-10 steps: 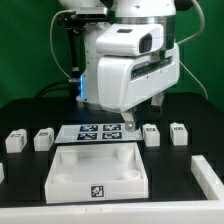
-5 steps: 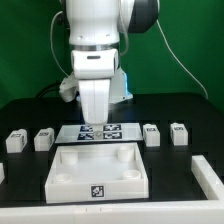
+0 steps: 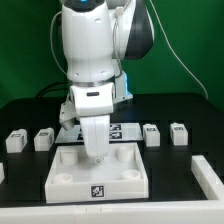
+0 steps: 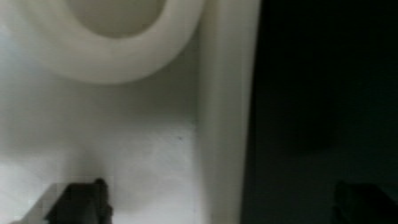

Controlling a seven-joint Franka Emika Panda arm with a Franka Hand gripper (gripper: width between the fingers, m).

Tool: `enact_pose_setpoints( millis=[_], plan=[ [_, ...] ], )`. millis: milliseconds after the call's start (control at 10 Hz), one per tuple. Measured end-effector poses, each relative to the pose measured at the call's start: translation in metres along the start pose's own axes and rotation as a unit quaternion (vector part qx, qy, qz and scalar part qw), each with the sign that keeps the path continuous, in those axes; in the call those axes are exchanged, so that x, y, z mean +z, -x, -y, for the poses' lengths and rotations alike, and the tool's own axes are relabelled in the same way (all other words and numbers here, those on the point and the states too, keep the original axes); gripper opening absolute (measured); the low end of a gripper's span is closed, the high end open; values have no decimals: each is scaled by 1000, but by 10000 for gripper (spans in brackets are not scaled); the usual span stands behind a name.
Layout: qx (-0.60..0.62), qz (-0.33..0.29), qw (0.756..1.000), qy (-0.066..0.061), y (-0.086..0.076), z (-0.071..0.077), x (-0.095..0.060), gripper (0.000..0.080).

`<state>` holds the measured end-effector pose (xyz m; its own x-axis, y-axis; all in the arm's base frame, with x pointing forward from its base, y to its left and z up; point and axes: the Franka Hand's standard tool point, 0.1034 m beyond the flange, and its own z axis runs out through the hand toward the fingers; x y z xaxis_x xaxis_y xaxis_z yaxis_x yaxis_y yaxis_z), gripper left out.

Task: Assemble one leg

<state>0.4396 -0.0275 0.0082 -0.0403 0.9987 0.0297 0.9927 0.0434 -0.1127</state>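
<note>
Exterior view evenly bright; wrist view blurred, fingers (image 4: 80,205) unfocused.

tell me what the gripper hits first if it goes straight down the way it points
Probably the white square panel: the open gripper points down at it. In the wrist view one finger is over the panel, the other over the dark table beyond its edge. Depth is unclear.
</note>
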Motion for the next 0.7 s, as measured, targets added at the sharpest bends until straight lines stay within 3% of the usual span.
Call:
enact_pose_setpoints(
  millis=[200,300,400,500,700],
  plan=[
    [0,0,1000,0,0,0,0,392],
    [0,0,1000,0,0,0,0,392],
    [0,0,1000,0,0,0,0,196],
    [0,0,1000,0,0,0,0,72],
    [1,1,1000,8,1,-3,-2,68]
  ],
)
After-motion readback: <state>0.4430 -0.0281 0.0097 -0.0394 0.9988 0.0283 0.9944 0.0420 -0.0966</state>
